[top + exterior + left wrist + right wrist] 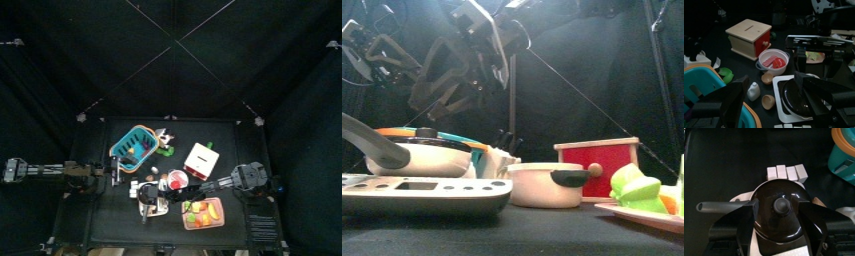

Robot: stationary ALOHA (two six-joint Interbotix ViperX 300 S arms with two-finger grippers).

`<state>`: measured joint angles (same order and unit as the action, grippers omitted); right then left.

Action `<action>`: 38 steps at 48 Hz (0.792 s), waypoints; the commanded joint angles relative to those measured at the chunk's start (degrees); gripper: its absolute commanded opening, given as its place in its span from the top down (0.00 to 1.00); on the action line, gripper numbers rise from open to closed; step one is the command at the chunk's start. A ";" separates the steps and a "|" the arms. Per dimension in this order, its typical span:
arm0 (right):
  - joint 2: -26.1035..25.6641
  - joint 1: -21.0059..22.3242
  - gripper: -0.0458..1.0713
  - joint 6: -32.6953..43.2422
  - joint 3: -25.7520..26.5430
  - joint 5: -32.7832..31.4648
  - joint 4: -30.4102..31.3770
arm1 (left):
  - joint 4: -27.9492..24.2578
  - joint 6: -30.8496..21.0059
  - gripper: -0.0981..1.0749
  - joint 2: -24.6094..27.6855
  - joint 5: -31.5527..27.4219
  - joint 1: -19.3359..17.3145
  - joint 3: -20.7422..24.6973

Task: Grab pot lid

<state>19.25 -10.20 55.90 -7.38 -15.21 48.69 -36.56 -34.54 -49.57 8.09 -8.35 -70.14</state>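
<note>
While my right gripper (171,190) hangs over the desk (227,135) in the top view, the pot lid (425,142) sits on its pan in the front view. Seen from the right wrist, my fingers (731,230) spread wide around the lid's knob (783,205); I should centre, descend, then close. My left fingers are open.

This is a robot test cell in a lab, not a real kitchen. Black curtains (171,60) close in a small black tabletop (227,140) on every side, and two black arms reach over it from fixed mounts. The things set out are play kitchen props: a small pan with a lid (781,208), a white pot (549,185), a wooden box (749,37) and toy food (639,188).
</note>
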 commanded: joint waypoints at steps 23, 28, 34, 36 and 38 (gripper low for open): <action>0.62 0.26 0.24 0.00 1.76 -1.41 0.88 | 0.18 0.00 0.04 0.09 0.62 -0.26 0.79; 1.05 0.35 0.25 0.00 1.76 -1.41 0.62 | 0.18 0.00 0.04 0.00 0.62 -0.26 0.53; 1.41 0.44 0.25 0.00 1.76 -1.49 0.53 | 0.26 0.00 0.04 0.00 0.62 -0.26 0.53; 1.41 0.35 0.25 0.00 1.76 -1.49 0.53 | 0.26 0.00 0.04 0.09 0.62 -0.26 0.53; 1.41 0.44 0.25 0.00 1.76 -1.67 0.53 | 0.26 0.00 0.04 0.00 0.62 -0.26 0.53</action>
<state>22.15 -9.93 55.90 -6.50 -16.88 49.31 -36.47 -34.54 -49.57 8.09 -8.53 -70.49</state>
